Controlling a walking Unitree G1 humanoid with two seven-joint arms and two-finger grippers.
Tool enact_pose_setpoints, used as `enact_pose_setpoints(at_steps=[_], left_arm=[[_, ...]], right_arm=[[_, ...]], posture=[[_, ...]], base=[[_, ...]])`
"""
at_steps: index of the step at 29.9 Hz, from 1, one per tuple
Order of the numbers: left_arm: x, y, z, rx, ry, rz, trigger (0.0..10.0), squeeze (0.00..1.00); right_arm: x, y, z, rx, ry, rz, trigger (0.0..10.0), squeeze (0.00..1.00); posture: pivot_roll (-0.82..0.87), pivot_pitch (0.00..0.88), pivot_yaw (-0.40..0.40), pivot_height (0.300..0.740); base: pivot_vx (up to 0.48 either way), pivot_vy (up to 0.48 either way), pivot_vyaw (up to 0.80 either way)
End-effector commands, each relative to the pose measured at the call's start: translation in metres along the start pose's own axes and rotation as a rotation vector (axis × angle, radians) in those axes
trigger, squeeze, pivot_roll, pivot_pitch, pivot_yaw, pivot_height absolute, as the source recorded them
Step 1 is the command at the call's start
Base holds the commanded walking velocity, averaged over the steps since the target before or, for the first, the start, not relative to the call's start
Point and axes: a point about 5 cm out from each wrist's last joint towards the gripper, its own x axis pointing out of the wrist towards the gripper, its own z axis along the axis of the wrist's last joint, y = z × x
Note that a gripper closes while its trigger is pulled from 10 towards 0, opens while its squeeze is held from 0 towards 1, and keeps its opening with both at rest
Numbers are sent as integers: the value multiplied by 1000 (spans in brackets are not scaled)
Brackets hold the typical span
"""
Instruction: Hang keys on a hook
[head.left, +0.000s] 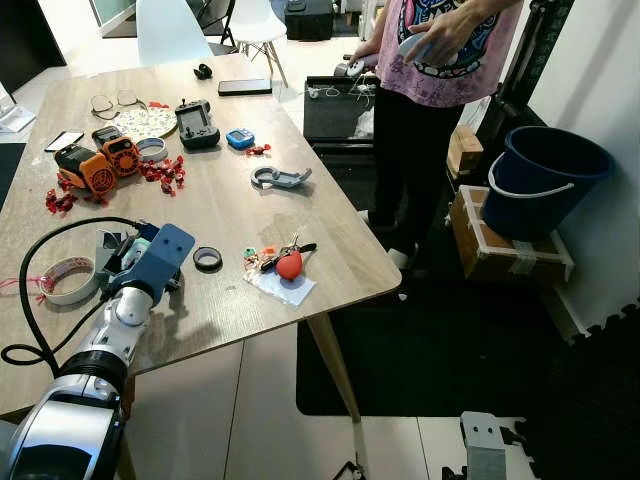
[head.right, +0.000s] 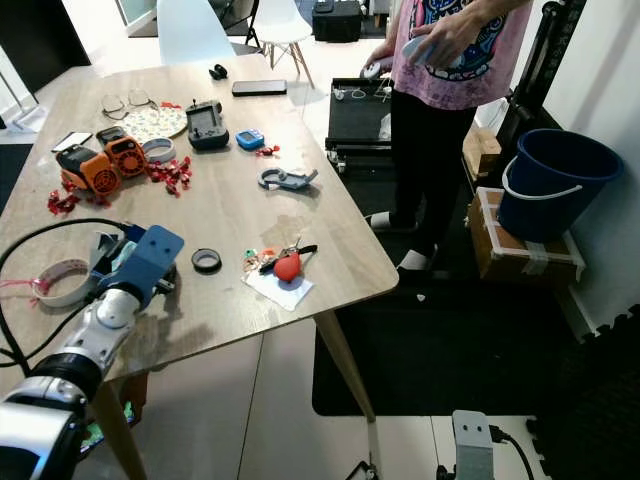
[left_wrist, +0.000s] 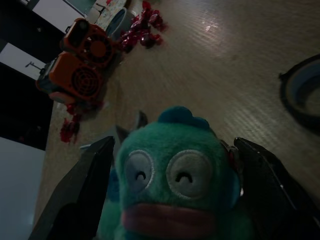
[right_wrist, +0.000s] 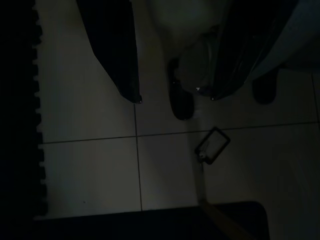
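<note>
While the left gripper (left_wrist: 175, 200) sits over the wooden table (head.left: 230, 215) well to the left of the red-fobbed keys (head.left: 285, 258), its fingers (left_wrist: 82, 190) stand spread on either side of a teal plush toy (left_wrist: 175, 185), close to its sides; whether they press it I cannot tell. The task looks well under way, with the plush's keys at the grey hook beside the left gripper; other keys, a bunch with a red fob, lie untouched on a clear plastic sleeve (head.left: 283, 287) near the table's front edge, with a small black ring (head.left: 208, 258) just to their left and a grey hook-shaped piece (head.left: 280, 178) beyond them, further up the table. The next move, I judge, calls for getting the plush's keys onto the grey hook beside the left gripper and letting go. To the right of the red-fobbed keys a person (head.left: 440, 60) stands past the table's corner. The right gripper (right_wrist: 172, 95) hangs idle above the tiled floor (right_wrist: 90, 165), its fingers parted with nothing between them.
</note>
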Motion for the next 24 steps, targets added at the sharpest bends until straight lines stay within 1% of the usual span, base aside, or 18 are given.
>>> enact_pose_setpoints(at_steps=[1, 7, 11, 15, 20, 21, 24], left_arm=[[-1, 16, -9, 14, 26, 35, 10000, 0], [-2, 24, -13, 22, 41, 48, 10000, 0], [-4, 24, -21, 31, 72, -9, 10000, 0], [-5, 20, -24, 30, 81, -44, 10000, 0], [-11, 1, -32, 0, 103, -241, 10000, 0], [-11, 1, -32, 0, 103, -241, 10000, 0], [-13, -5, -33, -44, 117, -313, 10000, 0]], right_arm=[[-1, 0, -6, 17, 14, -6, 10000, 0], [-1, 0, -6, 17, 15, -4, 10000, 0], [-1, 1, -6, 18, 14, -2, 10000, 0], [-1, 2, -6, 18, 15, -1, 10000, 0], [-1, 2, -7, 18, 17, 2, 10000, 0], [-1, 2, -7, 18, 17, 2, 10000, 0], [-1, 2, -7, 18, 18, 3, 10000, 0]], posture=[[8, 121, 28, 740], [10, 122, 27, 740], [12, 120, 28, 740], [13, 120, 28, 740], [13, 123, 26, 740], [13, 123, 26, 740], [13, 121, 25, 740]], base=[[0, 0, 0], [0, 0, 0], [0, 0, 0], [0, 0, 0], [0, 0, 0], [0, 0, 0], [0, 0, 0]])
